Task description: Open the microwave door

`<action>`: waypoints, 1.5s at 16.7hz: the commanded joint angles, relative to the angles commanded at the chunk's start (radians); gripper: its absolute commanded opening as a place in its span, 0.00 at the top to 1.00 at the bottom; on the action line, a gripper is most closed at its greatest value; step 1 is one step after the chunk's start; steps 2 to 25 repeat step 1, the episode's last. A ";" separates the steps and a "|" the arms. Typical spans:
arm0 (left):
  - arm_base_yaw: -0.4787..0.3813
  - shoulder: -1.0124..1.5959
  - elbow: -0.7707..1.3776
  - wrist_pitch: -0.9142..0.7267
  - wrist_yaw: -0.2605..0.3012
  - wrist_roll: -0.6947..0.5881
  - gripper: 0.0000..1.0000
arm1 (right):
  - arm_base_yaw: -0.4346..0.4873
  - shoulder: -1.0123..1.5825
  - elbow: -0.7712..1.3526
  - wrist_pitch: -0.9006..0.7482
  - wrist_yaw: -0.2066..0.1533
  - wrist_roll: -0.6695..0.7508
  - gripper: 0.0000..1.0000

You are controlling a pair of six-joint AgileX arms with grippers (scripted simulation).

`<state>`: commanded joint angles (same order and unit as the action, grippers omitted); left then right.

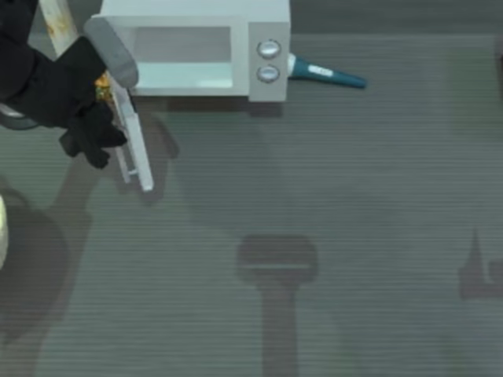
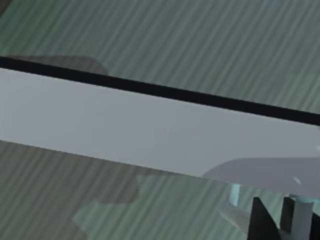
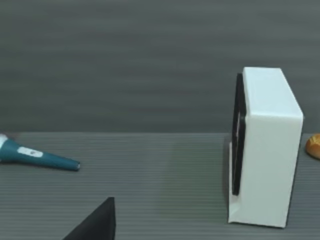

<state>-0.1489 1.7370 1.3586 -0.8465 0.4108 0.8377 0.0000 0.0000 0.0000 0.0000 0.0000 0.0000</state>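
Note:
The microwave stands at the back of the table, left of centre, with its two silver knobs facing forward and its pale interior exposed. The microwave door is swung wide open and sticks out toward the table's front, seen edge-on. My left gripper is at the door's outer side, shut on the handle. In the left wrist view the door is a pale grey band, and the dark fingers clasp a grey bar. One dark fingertip of the right gripper shows, well away from the microwave.
A teal microphone lies just right of the microwave. A round white object sits at the table's left edge. A piece of bread lies beyond a white box-shaped object in the right wrist view.

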 joint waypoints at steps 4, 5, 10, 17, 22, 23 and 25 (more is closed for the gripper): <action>0.000 0.000 0.000 0.000 0.000 0.000 1.00 | 0.000 0.000 0.000 0.000 0.000 0.000 0.00; 0.000 0.000 0.000 0.000 0.000 0.000 1.00 | 0.000 0.000 0.000 0.000 0.000 0.000 0.00; 0.000 0.000 0.000 0.000 0.000 0.000 1.00 | 0.000 0.000 0.000 0.000 0.000 0.000 0.00; 0.000 0.000 0.000 0.000 0.000 0.000 1.00 | 0.000 0.000 0.000 0.000 0.000 0.000 0.00; 0.000 0.000 0.000 0.000 0.000 0.000 1.00 | 0.000 0.000 0.000 0.000 0.000 0.000 0.00; 0.000 0.000 0.000 0.000 0.000 0.000 1.00 | 0.000 0.000 0.000 0.000 0.000 0.000 0.00; 0.000 0.000 0.000 0.000 0.000 0.000 1.00 | 0.000 0.000 0.000 0.000 0.000 0.000 0.00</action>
